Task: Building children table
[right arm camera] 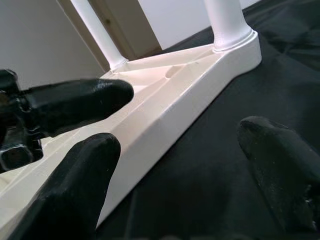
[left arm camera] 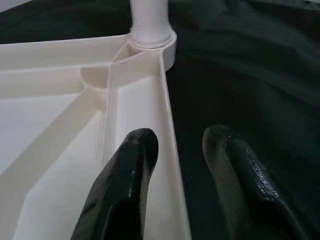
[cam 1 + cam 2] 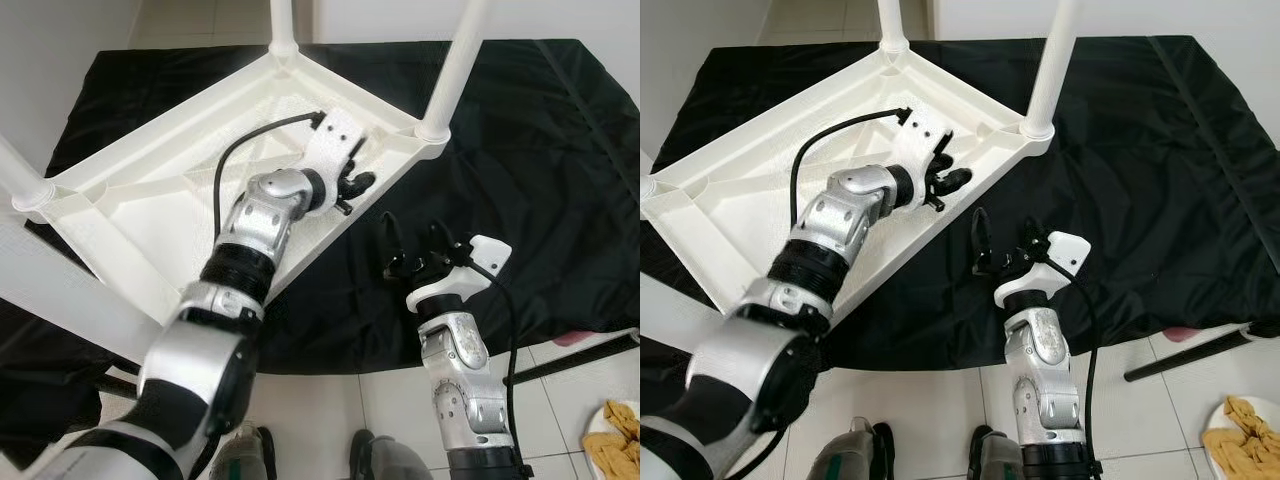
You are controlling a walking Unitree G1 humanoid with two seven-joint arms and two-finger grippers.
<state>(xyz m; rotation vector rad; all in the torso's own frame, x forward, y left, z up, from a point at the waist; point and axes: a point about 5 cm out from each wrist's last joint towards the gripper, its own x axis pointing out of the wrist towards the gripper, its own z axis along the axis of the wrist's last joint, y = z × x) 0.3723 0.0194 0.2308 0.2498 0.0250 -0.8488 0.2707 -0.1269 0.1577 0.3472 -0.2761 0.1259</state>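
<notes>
A white plastic children's table (image 3: pixel 150 170) lies upside down on a black cloth (image 3: pixel 540 150). White legs stand up from its corners: one at the right corner (image 3: pixel 455 60), one at the far corner (image 3: pixel 283 25), one at the left (image 3: pixel 20 180). My left gripper (image 3: pixel 355 188) is open and straddles the table's near rim (image 2: pixel 170 150), one finger inside the frame and one outside over the cloth. My right gripper (image 3: pixel 415 240) is open just above the cloth, a little to the right of that rim, holding nothing. The left gripper's fingers (image 1: pixel 75 102) show in the right wrist view.
Pale tiled floor (image 3: pixel 400 400) borders the cloth in front. A round white object with a crumpled yellow rag (image 3: pixel 615 435) sits on the floor at the near right, and a black rod (image 3: pixel 1190 355) lies by the cloth's edge. A white wall runs along the left.
</notes>
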